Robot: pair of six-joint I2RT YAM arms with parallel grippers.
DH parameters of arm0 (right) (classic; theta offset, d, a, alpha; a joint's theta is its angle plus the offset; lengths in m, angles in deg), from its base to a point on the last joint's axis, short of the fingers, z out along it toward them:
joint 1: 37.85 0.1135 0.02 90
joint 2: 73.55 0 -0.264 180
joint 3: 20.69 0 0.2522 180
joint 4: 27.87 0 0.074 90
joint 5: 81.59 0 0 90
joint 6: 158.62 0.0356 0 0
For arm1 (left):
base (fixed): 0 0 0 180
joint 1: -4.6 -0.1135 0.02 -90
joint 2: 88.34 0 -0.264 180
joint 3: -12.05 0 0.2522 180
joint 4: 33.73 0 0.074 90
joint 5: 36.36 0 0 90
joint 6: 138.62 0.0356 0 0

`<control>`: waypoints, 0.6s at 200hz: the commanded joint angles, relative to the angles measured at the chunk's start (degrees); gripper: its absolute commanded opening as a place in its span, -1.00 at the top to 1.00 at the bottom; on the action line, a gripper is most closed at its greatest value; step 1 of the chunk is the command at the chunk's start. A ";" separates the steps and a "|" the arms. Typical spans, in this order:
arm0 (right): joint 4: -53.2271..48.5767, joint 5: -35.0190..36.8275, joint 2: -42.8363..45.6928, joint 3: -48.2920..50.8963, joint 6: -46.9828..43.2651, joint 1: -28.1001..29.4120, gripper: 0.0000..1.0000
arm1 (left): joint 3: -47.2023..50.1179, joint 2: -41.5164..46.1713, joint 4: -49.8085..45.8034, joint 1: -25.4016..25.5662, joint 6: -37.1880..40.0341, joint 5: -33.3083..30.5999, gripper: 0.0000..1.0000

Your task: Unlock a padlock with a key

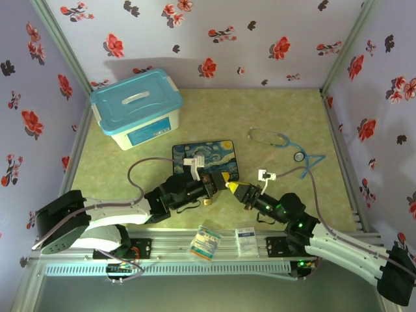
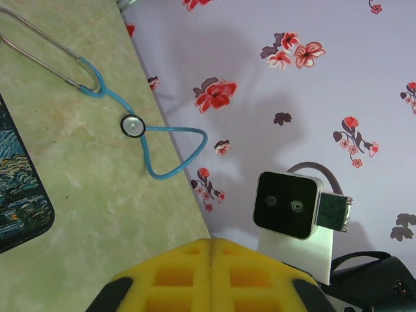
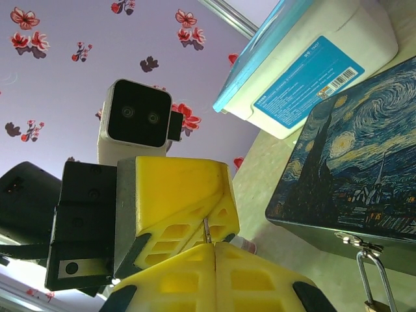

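You've got the left gripper [image 2: 211, 263] pressed shut, tips meeting the right gripper [image 3: 214, 276], which pinches the slim dark-grey metal key [image 3: 207, 232] shaft-up toward the left fingers, while the small brass padlock [image 3: 377, 306] hangs leftward at the painted box [image 3: 338, 169] clasp, nearer your left arm.

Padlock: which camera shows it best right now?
Right wrist view: the padlock hangs from the painted box's clasp, its silvery shackle clear, though the frame edge cuts off most of the body. The top external view shows it as a tiny gold speck below the box.
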 commanded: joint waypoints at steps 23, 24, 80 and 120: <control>4.46 2.70 1.31 2.48 2.45 -0.88 -0.55 | 1.81 0.94 3.00 -0.18 -0.87 -2.28 1.00; 4.63 2.70 1.36 2.53 2.47 -0.89 -0.57 | 1.92 0.96 3.23 -0.18 -0.96 -2.41 1.00; 15.15 1.86 -2.85 3.01 6.39 -0.94 -0.78 | 0.00 3.44 7.75 -0.18 -1.07 -3.94 1.00; 25.92 1.80 -7.96 2.67 9.84 -0.88 -0.73 | 0.75 1.94 13.52 -0.19 -2.77 -4.63 1.00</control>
